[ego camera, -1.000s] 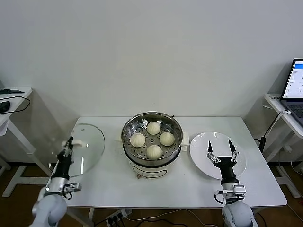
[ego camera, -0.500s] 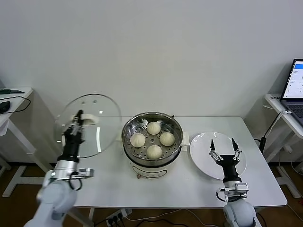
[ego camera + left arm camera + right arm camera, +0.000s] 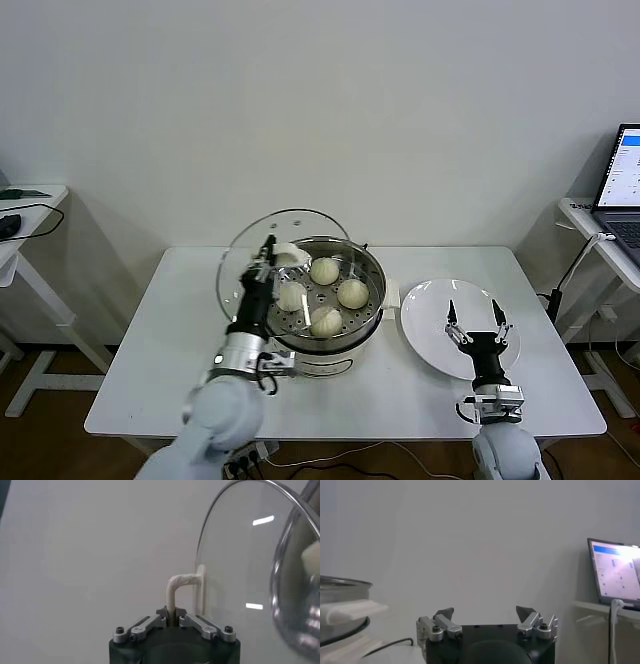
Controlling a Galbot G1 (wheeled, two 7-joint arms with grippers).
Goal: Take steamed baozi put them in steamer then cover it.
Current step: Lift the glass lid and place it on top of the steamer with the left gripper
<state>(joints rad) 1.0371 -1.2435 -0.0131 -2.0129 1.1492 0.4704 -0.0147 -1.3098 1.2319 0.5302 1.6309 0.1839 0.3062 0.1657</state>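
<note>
The shiny steel steamer stands on its white base at the table's middle, with four cream-white baozi on its perforated tray. My left gripper is shut on the cream-white handle of the clear glass cover. It holds the cover tilted, above the steamer's left rim, overlapping the pot. In the left wrist view the cover stands on edge past the gripper. My right gripper is open and empty, held level over the white plate; it also shows in the right wrist view.
An empty white plate lies right of the steamer. A laptop sits on a side table at the far right. Another side table with a cable stands at the far left. The steamer's white side handle shows in the right wrist view.
My left gripper has carried the cover from the table's left side up and rightwards to the steamer's left rim. The right gripper has hardly moved.
</note>
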